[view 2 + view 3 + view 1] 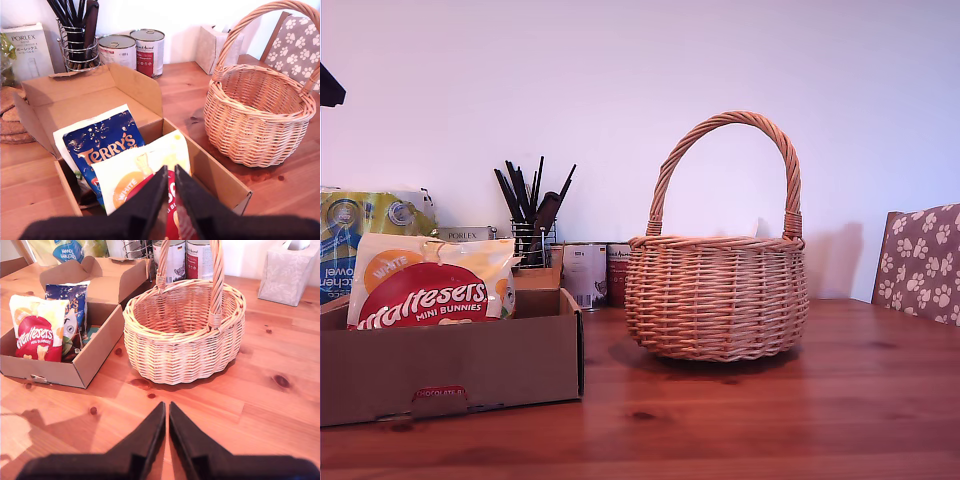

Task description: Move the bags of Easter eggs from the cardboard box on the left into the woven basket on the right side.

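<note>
Exterior view: only a black tip of a gripper shows at the upper left edge; the cardboard box (450, 365) sits at the exterior view's left with the red-and-white Maltesers bag (425, 285) standing up in it, and the woven basket (717, 290) stands just beside the box, toward the exterior view's right, apart from it, on the wooden table (770, 420). First wrist view: the first gripper (170, 172) hangs over the box, its black jaws drawn nearly together with only a thin slit between them and nothing clamped; the Maltesers bag (145, 175) lies directly beneath the tips, the blue Terry's bag (102, 145) just past it, the basket (257, 117) off to one side. Second wrist view: the second gripper (166, 410) hovers above bare table, jaws likewise almost touching and empty; the basket (185, 337) sits straight ahead of the tips, the box (95, 365) beside it with the Maltesers bag (35, 335) and Terry's bag (67, 297) inside.
</note>
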`<state>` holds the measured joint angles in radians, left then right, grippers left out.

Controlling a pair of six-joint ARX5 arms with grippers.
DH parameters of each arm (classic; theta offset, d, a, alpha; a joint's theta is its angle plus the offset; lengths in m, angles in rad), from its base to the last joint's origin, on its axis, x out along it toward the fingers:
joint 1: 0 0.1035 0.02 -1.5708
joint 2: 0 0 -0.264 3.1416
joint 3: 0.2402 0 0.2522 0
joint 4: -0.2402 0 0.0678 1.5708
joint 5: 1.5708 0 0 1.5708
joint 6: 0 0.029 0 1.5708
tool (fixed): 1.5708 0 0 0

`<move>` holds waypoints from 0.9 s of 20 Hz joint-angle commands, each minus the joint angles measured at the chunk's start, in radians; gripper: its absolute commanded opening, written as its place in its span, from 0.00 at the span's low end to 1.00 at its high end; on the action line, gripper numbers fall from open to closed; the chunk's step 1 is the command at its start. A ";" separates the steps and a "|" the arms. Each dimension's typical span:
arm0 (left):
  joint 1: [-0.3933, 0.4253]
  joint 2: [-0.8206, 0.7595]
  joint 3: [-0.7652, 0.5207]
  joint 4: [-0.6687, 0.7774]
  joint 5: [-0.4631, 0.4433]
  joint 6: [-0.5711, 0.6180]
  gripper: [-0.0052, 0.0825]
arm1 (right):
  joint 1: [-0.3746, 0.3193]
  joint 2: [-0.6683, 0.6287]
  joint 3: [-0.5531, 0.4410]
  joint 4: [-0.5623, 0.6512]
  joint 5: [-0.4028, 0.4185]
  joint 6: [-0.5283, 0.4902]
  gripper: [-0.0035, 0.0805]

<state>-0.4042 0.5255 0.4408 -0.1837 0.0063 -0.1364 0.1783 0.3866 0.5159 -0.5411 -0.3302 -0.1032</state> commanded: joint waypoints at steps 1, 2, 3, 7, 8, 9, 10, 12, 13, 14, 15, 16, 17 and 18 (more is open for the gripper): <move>0.001 -0.002 -0.009 -0.026 0.004 0.006 0.03 | 0.005 0.003 0.004 -0.070 0.000 -0.027 0.03; 0.001 -0.002 -0.009 -0.027 0.004 0.006 0.03 | 0.005 0.003 0.004 -0.070 0.000 -0.027 0.03; 0.001 -0.002 -0.009 -0.026 0.004 0.006 0.03 | 0.005 0.003 0.004 -0.070 0.000 -0.027 0.03; 0.001 -0.002 -0.009 -0.025 0.003 0.006 0.03 | 0.005 0.003 0.004 -0.070 0.000 -0.027 0.03; 0.001 -0.002 -0.009 -0.026 0.004 0.006 0.03 | 0.005 0.003 0.004 -0.070 0.000 -0.027 0.03; 0.001 -0.002 -0.009 -0.022 0.013 0.019 0.03 | 0.005 0.003 0.004 -0.069 0.000 -0.027 0.03; 0.001 -0.002 -0.006 -0.019 0.034 0.048 0.03 | 0.005 0.003 0.004 -0.070 0.000 -0.027 0.03; 0.001 0.000 0.016 -0.031 0.093 0.123 0.03 | 0.005 0.003 0.004 -0.061 -0.013 -0.027 0.03; 0.001 0.016 0.038 -0.038 0.121 0.164 0.03 | 0.005 0.003 0.004 -0.053 -0.026 -0.027 0.03; 0.001 0.032 0.060 -0.045 0.143 0.204 0.03 | 0.005 0.003 0.004 -0.046 -0.038 -0.027 0.03; 0.001 0.055 0.088 -0.059 0.164 0.239 0.03 | 0.006 0.003 0.008 -0.051 -0.045 -0.024 0.03; 0.001 0.087 0.117 -0.083 0.185 0.310 0.03 | 0.007 0.005 0.014 -0.051 -0.065 -0.025 0.03; 0.002 0.122 0.153 -0.119 0.203 0.387 0.03 | 0.010 0.010 0.023 -0.049 -0.082 -0.025 0.03; 0.002 0.166 0.190 -0.159 0.219 0.444 0.03 | 0.018 0.016 0.032 -0.047 -0.087 -0.027 0.03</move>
<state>-0.4038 0.6746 0.6319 -0.3241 0.2138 0.2657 0.1864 0.3931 0.5243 -0.5980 -0.4088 -0.1291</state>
